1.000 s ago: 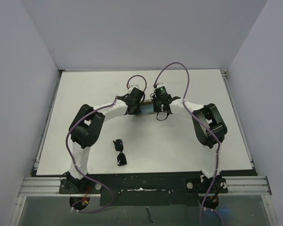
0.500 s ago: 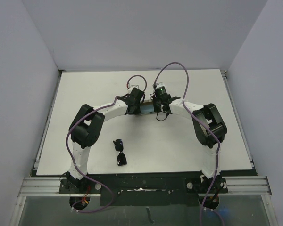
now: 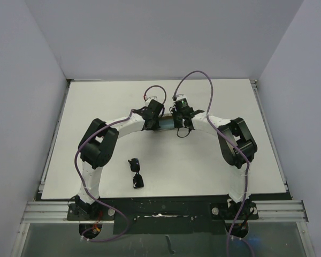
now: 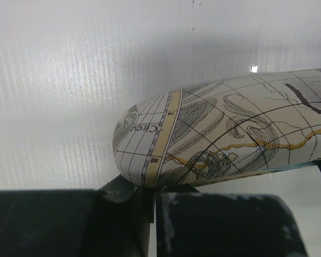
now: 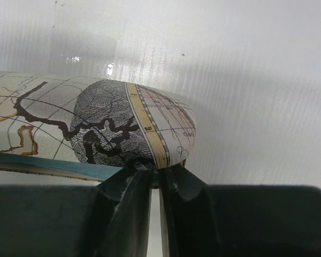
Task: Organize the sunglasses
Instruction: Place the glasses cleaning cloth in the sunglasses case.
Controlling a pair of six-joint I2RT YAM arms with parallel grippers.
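Observation:
The black sunglasses lie folded on the white table near its front edge, left of centre and away from both arms. An oval case printed with an old map sits mid-table, its lid slightly raised. The case is mostly hidden between the two wrists from above. My left gripper is at its left end, jaws pinched together on the lower rim. My right gripper is at the right end of the case, jaws a thin slit apart and nipping the rim. A light blue strip shows under the lid.
The white table is bounded by grey walls at the back and sides. Purple cables loop above both wrists. The arm bases stand on a rail at the near edge.

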